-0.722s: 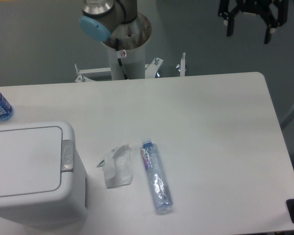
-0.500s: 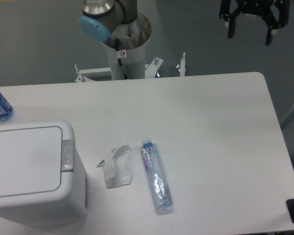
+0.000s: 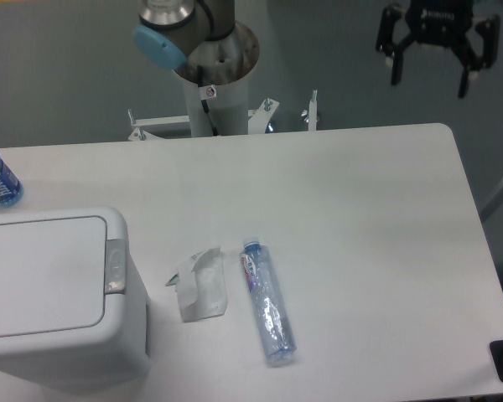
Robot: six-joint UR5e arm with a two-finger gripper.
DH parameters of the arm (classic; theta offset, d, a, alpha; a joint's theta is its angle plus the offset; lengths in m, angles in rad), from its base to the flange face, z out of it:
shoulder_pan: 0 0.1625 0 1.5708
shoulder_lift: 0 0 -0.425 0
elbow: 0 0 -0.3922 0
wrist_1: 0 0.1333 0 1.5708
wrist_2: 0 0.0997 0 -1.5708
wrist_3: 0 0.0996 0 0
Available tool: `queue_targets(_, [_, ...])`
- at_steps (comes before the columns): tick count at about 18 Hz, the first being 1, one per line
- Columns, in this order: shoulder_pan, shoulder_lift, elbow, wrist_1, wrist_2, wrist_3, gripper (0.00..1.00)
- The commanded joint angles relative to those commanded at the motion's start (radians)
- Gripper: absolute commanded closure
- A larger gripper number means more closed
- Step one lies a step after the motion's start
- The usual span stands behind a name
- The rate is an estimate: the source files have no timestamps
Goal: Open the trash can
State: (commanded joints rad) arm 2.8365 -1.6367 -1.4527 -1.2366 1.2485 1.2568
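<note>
Two risks: my gripper (image 3: 432, 75), fingers spread, hangs upper right, well apart from the bin (image 3: 54, 293) lower left; I could miss its latch (image 3: 115, 266).

Arm base column with a blue-capped joint (image 3: 161, 46) stands at upper centre-left of the frame. The black end effector (image 3: 432, 77) hangs at upper right, fingers pointing downward and spread wide apart with nothing between them, beyond the worktop's far edge.
</note>
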Motion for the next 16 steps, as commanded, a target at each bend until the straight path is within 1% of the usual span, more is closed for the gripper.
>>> queue_targets(3, [-0.104, -0.046, 0.02, 0.064, 0.107, -0.169, 0.0])
queue_targets(5, [-0.169, -0.08, 0.041, 0.077, 0.163, -0.313, 0.0])
queue_targets(7, [-0.215, -0.092, 0.044, 0.078, 0.16, -0.474, 0.0])
queue_targets(10, [-0.262, -0.126, 0.071, 0.077, 0.135, -0.652, 0.0])
queue_targets(12, [-0.287, -0.143, 0.075, 0.075, 0.129, -0.738, 0.0])
queue_targets(13, [-0.311, -0.15, 0.077, 0.075, 0.129, -0.779, 0.0])
queue_targets(16, [-0.341, -0.166, 0.077, 0.078, 0.134, -0.897, 0.0])
